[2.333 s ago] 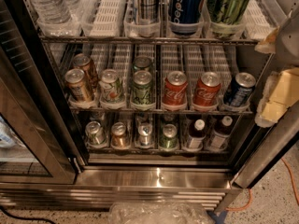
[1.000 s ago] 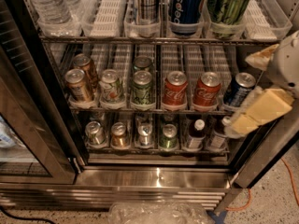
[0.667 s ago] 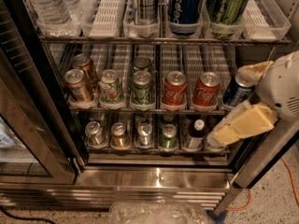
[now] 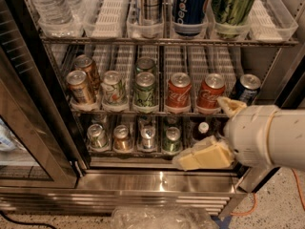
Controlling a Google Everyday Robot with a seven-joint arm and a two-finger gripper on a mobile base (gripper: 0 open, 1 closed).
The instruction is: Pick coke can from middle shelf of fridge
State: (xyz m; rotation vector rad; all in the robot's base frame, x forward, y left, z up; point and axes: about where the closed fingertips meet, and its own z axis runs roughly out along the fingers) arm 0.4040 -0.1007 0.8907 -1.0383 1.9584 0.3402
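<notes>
Two red coke cans (image 4: 178,94) (image 4: 210,93) stand side by side, right of centre, on the middle shelf (image 4: 119,112) of the open fridge (image 4: 157,185). A dark blue Pepsi can (image 4: 245,88) stands right of them; green, white and brown cans stand to their left. My gripper (image 4: 202,132) reaches in from the right on a thick white arm, in front of the fridge and below the coke cans. It is open and empty. One cream finger (image 4: 231,106) points up beside the right coke can; the other (image 4: 202,157) lies in front of the lower shelf.
The top shelf holds water bottles (image 4: 50,4), a tall Pepsi can (image 4: 189,6) and a tall green can (image 4: 232,1). The lower shelf holds small cans and dark bottles (image 4: 147,137). The glass door (image 4: 28,142) stands closed at left. A clear plastic bag (image 4: 162,218) lies on the floor.
My gripper has come in from the right edge, moving left and down, from beside the Pepsi can to in front of the lower shelf. The cans have not moved.
</notes>
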